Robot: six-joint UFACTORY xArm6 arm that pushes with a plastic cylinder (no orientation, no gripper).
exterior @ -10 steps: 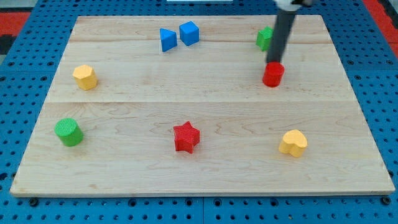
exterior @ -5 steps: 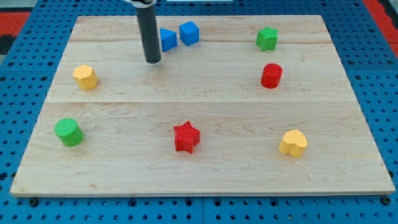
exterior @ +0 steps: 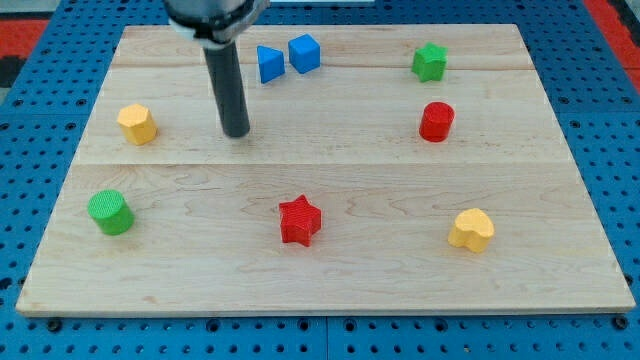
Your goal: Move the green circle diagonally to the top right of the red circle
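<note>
- The rod's upper end is cut off at the view's top; it carries no jaws and holds nothing.
- My tip [exterior: 237,133] rests on bare worktop [exterior: 330,280], right of the yellow block [exterior: 137,124].
- Green circle [exterior: 110,212] sits lower left, well apart from red circle [exterior: 436,121].
- Two blocks of each colour: green star [exterior: 429,62], red star [exterior: 299,220], blue triangle [exterior: 269,63], blue cube [exterior: 304,53], yellow heart [exterior: 471,230].

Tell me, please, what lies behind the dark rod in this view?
Only bare wooden board shows around the rod, whose tip rests between the yellow block and blue triangle. The strip directly behind it is covered.
</note>
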